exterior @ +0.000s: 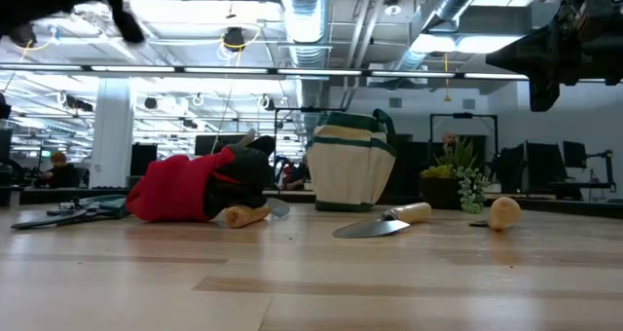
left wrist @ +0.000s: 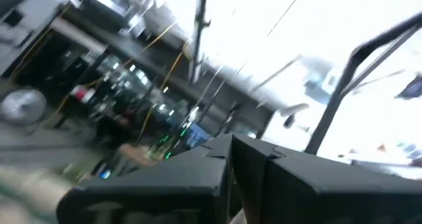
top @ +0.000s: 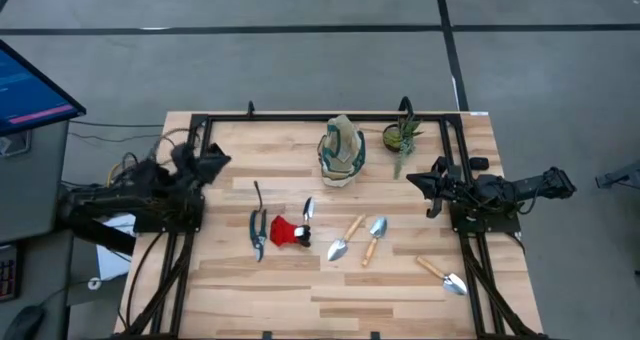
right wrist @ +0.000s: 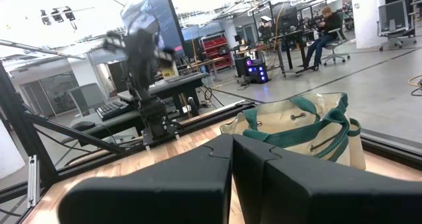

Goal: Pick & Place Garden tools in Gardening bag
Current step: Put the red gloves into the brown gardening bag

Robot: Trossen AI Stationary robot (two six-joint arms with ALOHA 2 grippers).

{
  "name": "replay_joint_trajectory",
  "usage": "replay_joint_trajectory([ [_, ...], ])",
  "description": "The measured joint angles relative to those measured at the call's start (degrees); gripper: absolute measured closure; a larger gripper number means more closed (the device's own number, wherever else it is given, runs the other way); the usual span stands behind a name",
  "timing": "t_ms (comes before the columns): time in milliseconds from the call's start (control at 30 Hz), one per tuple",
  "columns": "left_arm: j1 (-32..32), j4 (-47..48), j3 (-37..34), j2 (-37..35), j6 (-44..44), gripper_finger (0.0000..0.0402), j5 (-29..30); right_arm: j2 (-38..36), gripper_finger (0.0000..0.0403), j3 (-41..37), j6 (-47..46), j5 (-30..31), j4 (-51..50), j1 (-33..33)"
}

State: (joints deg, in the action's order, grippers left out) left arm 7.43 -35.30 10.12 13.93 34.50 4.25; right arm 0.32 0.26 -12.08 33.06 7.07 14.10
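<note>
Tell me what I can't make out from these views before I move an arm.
- Inside of the gardening bag: high view too small, low view shows only its side wall.
- Pruning shears: low view, seen edge-on, left of the red piece.
- Left wrist view: motion blur, table and tools unreadable.
- Right gripper blocks the lower part of the bag in its wrist view.
</note>
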Motion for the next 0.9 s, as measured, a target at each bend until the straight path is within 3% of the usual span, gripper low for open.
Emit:
replay_joint_trajectory([
  [200,-1.88,1.44,17.38,16.59,-10.37,0.0377,-4.69,0.00,0.0403,0.01,0.00,0.00,-0.01,-0.02],
  [367,-4.29,13.84,31.15,33.49,-14.73,0.0329,-14.30,0.00,0.0403,0.00,0.00,0.00,0.00,-0.02],
  [500,-5.55,24.87,37.97,43.75,-14.80,0.0288,-24.45,0.00,0.0403,0.00,0.00,0.00,0.00,0.00],
  [633,-5.91,34.44,40.33,48.98,-15.22,0.0251,-31.21,0.00,0.0403,0.01,0.00,0.00,0.00,-0.01],
  [733,-6.76,41.60,40.34,50.14,-18.57,0.0228,-31.15,0.00,0.0403,0.00,0.00,0.00,-0.02,0.00],
  [900,-9.56,49.77,40.38,51.36,-26.05,0.0207,-25.05,0.00,0.0403,0.00,0.00,0.00,-0.01,-0.02],
])
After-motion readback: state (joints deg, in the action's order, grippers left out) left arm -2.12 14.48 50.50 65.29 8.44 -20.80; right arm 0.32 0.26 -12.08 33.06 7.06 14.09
